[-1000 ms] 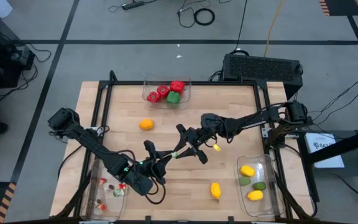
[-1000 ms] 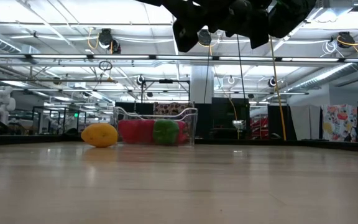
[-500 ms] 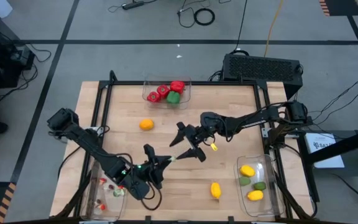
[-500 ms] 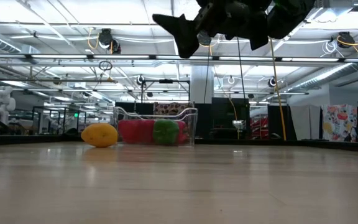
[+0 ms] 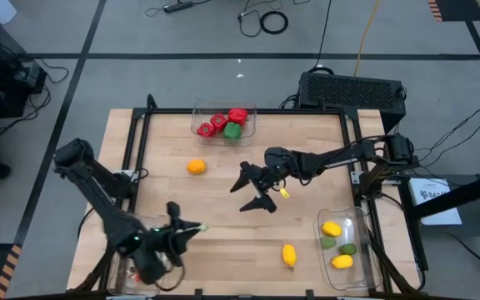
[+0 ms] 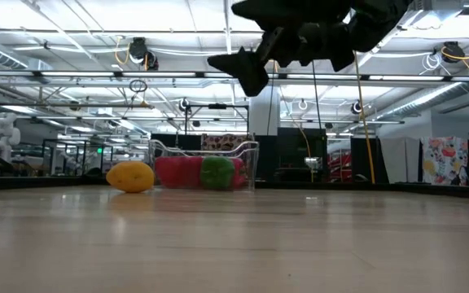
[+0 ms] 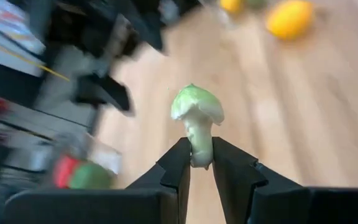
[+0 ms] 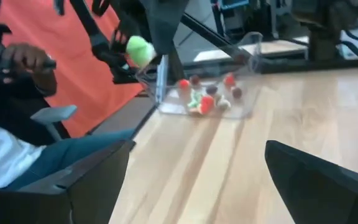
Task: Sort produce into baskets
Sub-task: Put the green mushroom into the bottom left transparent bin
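left pincer (image 7: 201, 167) carried sprout (image 7: 196, 115) away

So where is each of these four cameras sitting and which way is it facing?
High: above the table, straight down; both arms, left gripper, right gripper.
Low: table height, level toward the pepper bin; right arm overhead.
Left wrist: past its fingers shut on a small green vegetable.
Right wrist: past its open fingers toward the bin of small bits and a seated person.
Shared: both wrist views show that green vegetable.
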Robot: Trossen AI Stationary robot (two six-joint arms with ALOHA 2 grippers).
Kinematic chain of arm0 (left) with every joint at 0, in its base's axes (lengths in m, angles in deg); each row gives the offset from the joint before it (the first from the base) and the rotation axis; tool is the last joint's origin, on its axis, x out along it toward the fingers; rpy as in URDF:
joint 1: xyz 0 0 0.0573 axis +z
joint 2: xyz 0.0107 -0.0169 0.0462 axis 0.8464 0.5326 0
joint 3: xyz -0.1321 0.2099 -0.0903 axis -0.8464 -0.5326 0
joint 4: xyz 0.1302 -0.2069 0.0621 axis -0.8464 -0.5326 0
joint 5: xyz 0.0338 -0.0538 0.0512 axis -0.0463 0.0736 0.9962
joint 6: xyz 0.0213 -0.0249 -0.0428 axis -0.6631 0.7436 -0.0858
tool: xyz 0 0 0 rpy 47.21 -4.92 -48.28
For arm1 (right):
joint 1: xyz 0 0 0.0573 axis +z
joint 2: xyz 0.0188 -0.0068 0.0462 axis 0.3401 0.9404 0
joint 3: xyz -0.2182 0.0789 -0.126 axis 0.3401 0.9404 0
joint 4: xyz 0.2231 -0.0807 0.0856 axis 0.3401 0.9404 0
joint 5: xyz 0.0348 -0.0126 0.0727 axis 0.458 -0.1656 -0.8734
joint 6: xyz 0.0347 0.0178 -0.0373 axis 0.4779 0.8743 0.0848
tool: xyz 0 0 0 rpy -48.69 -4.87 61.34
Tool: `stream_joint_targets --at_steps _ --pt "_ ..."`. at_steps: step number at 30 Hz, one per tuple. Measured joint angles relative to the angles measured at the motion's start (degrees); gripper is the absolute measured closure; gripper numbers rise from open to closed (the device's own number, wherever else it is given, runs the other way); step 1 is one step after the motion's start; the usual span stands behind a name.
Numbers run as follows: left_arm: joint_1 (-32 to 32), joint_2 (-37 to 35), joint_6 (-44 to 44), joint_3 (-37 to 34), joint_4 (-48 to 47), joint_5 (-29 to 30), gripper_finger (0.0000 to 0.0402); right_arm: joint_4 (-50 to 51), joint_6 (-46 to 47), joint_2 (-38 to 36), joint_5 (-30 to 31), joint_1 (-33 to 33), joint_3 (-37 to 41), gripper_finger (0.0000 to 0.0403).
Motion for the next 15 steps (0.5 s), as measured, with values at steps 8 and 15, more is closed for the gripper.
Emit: stream_joint_targets --at_steps 8,15 --pt "-7.02 -6.25 32.72 0.74 -24.87 -31.45 0.0331 4.00 -1.29 0.00 0.19 0.02 0.02 0.0032" --pt "-15.36 -6.40 52.41 0.13 -29.04 -44.92 0.0331 4.44 -1.98 0.00 5.73 0.01 0.02 0.0032"
